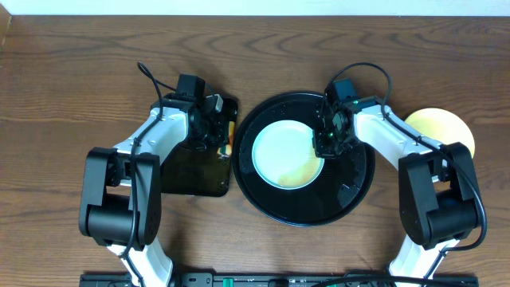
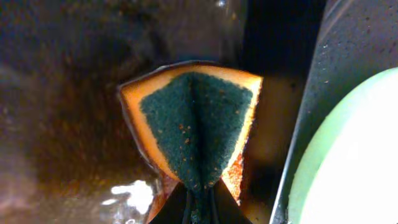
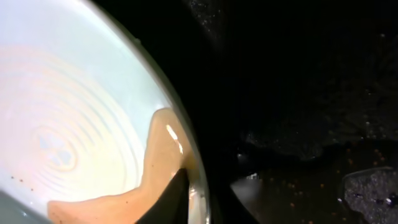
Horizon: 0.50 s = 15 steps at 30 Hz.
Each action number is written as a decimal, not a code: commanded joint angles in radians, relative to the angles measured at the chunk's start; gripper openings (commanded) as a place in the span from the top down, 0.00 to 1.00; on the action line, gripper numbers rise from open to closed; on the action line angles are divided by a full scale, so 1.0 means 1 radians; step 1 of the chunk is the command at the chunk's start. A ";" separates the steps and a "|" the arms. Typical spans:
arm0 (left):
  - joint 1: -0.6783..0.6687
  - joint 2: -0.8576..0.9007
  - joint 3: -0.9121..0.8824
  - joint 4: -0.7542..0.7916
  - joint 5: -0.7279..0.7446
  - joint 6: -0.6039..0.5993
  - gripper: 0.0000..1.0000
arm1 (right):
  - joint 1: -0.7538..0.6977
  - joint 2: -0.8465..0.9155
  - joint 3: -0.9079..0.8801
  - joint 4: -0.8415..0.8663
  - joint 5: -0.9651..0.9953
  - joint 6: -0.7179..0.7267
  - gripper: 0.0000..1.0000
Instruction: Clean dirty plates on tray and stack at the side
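Note:
A pale mint-blue plate [image 1: 279, 151] lies on the round black tray [image 1: 351, 187], with a brown smear along its lower right. My right gripper [image 1: 327, 142] is shut on that plate's right rim; in the right wrist view the fingers [image 3: 202, 190] straddle the rim of the plate [image 3: 74, 124] beside the brown liquid. A pale yellow plate [image 1: 442, 127] lies on the wood at the right, partly behind my right arm. My left gripper [image 1: 217, 131] is shut on a folded sponge [image 2: 193, 118] with orange foam and a green face. A second mint-blue plate does not show.
A smaller rectangular black tray [image 1: 191, 171] lies left of the round tray, under my left gripper; its surface [image 2: 62, 93] looks wet and brown. The round tray's rim [image 2: 323, 93] and the plate's edge [image 2: 354, 168] show at the right of the left wrist view. Wood tabletop [image 1: 64, 96] surrounds both trays.

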 commanded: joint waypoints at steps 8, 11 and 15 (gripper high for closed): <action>-0.013 -0.031 0.031 -0.222 -0.323 -0.031 0.84 | 0.007 0.040 -0.039 0.018 0.043 0.000 0.80; -0.015 -0.031 0.031 -0.224 -0.323 -0.031 0.77 | 0.007 0.040 -0.039 0.017 0.043 0.000 0.81; -0.017 -0.030 0.031 -0.187 -0.218 -0.029 0.77 | 0.007 0.040 -0.045 0.017 0.044 0.000 0.90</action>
